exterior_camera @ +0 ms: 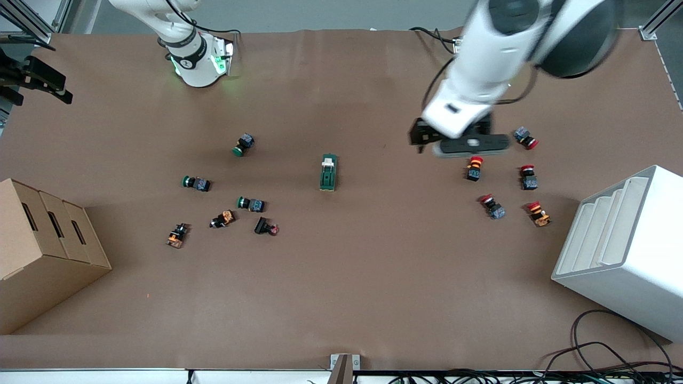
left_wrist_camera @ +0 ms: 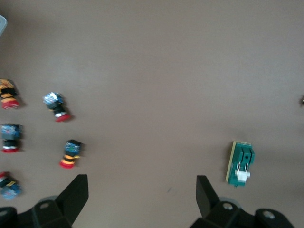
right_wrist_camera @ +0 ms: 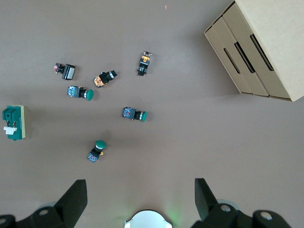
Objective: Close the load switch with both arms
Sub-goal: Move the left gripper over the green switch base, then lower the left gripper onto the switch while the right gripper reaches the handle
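Observation:
The load switch (exterior_camera: pixel 328 173), a dark green block with a white lever piece, lies on the brown table near its middle. It also shows in the left wrist view (left_wrist_camera: pixel 240 163) and the right wrist view (right_wrist_camera: pixel 13 122). My left gripper (exterior_camera: pixel 463 143) is in the air over the table between the load switch and the red push-buttons. It is open and empty (left_wrist_camera: pixel 141 192). My right gripper (right_wrist_camera: pixel 140 194) is open and empty, high above the table. It is at the left edge of the front view.
Several red push-buttons (exterior_camera: pixel 474 168) lie toward the left arm's end. Green and orange push-buttons (exterior_camera: pixel 251 203) lie toward the right arm's end. A cardboard box (exterior_camera: pixel 42 250) and a white rack (exterior_camera: pixel 624 250) stand at the table's two ends.

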Controlling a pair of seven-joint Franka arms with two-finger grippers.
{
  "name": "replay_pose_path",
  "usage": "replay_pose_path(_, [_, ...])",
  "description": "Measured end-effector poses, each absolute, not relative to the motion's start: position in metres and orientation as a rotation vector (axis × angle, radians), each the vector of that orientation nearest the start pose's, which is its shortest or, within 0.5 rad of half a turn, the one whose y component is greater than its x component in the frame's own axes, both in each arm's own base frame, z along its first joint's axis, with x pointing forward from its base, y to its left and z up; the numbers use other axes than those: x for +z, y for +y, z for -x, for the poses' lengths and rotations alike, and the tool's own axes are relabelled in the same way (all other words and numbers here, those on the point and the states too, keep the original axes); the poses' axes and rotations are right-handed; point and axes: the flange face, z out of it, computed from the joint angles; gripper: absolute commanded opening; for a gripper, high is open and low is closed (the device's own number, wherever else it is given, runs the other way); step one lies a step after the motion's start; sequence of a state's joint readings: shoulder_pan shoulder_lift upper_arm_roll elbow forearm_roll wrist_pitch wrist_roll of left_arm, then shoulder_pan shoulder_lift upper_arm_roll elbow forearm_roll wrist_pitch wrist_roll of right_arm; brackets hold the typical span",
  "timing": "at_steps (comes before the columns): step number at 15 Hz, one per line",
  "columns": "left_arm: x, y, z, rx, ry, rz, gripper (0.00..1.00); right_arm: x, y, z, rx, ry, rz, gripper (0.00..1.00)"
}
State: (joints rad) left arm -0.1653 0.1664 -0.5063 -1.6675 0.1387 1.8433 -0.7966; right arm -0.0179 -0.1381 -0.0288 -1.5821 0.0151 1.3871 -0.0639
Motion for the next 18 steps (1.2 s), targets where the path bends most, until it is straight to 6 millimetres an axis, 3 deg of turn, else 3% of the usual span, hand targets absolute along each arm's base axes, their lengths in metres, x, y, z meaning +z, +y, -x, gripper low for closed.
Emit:
replay_pose_path(2, [0.476,-0.411,-0.472,-0.14,-0.216,3.065,1.0,0.676,-0.023,-0.49,0.088,-0.03,3.118,1.0])
replay_pose_path(3, [0.445,-0.446,-0.453,-0.175,-0.239,3.036,1.0,0.676,-0.023,-0.49,0.087,-0.029,3.118,1.0])
replay_pose_path(6, [0.387,-0.5,-0.419,-0.263,-0.292,2.995,1.0,0.669,-0.025,-0.494,0.109,-0.022,3.116,1.0])
replay_pose_path(8, [0.345,-0.532,-0.388,-0.386,-0.319,2.938,1.0,0.654,-0.027,-0.504,0.157,-0.018,3.114,1.0])
replay_pose_path(13, [0.251,-0.588,-0.3,-0.612,-0.354,2.862,1.0,0.614,-0.031,-0.533,0.227,-0.006,3.113,1.0])
replay_pose_path(16, [0.21,-0.608,-0.252,-0.749,-0.406,2.856,0.99,0.581,-0.035,-0.554,0.284,0.0,3.119,1.0])
replay_pose_path(18, [0.192,-0.617,-0.224,-0.829,-0.41,2.865,0.99,0.566,-0.033,-0.561,0.315,0.042,3.113,1.0])
